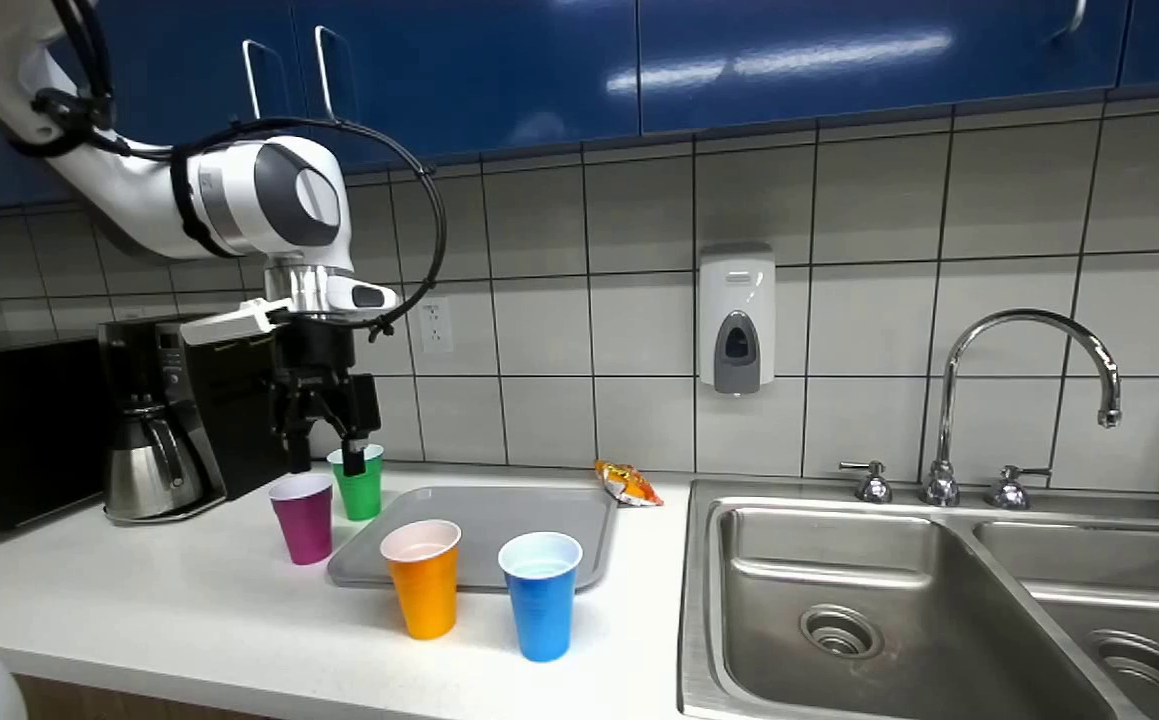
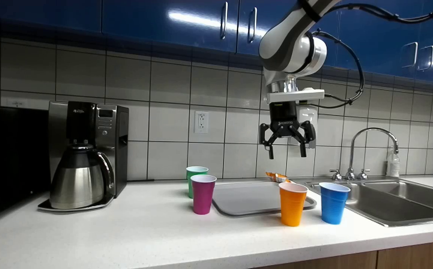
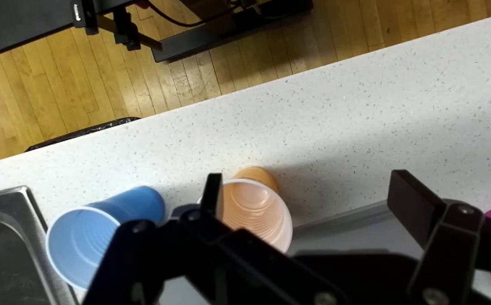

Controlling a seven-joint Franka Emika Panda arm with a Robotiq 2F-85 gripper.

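My gripper (image 1: 325, 460) (image 2: 287, 153) (image 3: 309, 195) is open and empty, pointing down well above the counter. An orange cup (image 1: 426, 595) (image 2: 291, 207) (image 3: 256, 207) stands upright at the tray's front edge; in the wrist view one finger overlaps its rim. A blue cup (image 1: 542, 610) (image 2: 333, 205) (image 3: 137, 203) stands beside it, nearer the sink. A purple cup (image 1: 304, 525) (image 2: 203, 198) and a green cup (image 1: 362, 495) (image 2: 191, 188) stand at the tray's opposite end. The grey tray (image 1: 529, 520) (image 2: 250, 198) (image 3: 355, 228) lies flat. The gripper touches none of them.
An orange snack bag (image 1: 627, 483) (image 2: 277, 177) lies behind the tray by the wall. The steel sink (image 1: 701, 600) (image 2: 392, 222) (image 3: 37, 237) and faucet (image 1: 949, 400) (image 2: 352, 149) are on one side. A coffee maker (image 1: 154, 470) (image 2: 78, 183) stands on the other. Blue cabinets (image 1: 479, 70) (image 2: 164, 30) hang above.
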